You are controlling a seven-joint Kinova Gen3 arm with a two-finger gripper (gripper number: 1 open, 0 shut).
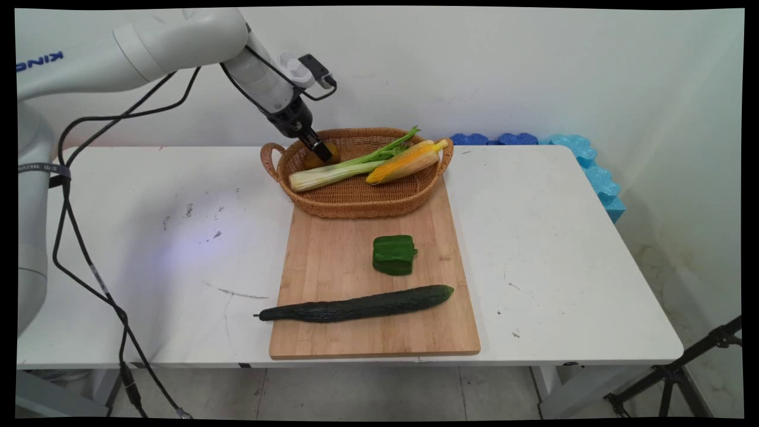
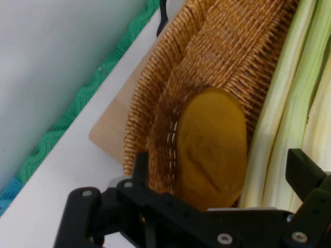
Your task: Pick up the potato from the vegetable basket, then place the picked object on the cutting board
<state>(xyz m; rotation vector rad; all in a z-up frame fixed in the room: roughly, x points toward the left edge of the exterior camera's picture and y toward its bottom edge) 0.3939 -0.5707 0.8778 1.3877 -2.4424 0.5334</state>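
Observation:
My black gripper reaches down into the left end of a woven wicker basket. A brownish-yellow potato lies there against the basket's wall. In the hand view the potato sits between my two fingers, and my gripper stands open around it with a gap on each side. A pale green celery stalk lies right beside the potato, and an ear of corn in its husk rests further right in the basket.
The basket stands on the far end of a wooden cutting board. On the board lie a green bell pepper and a long dark cucumber. Blue foam pieces line the table's back right edge.

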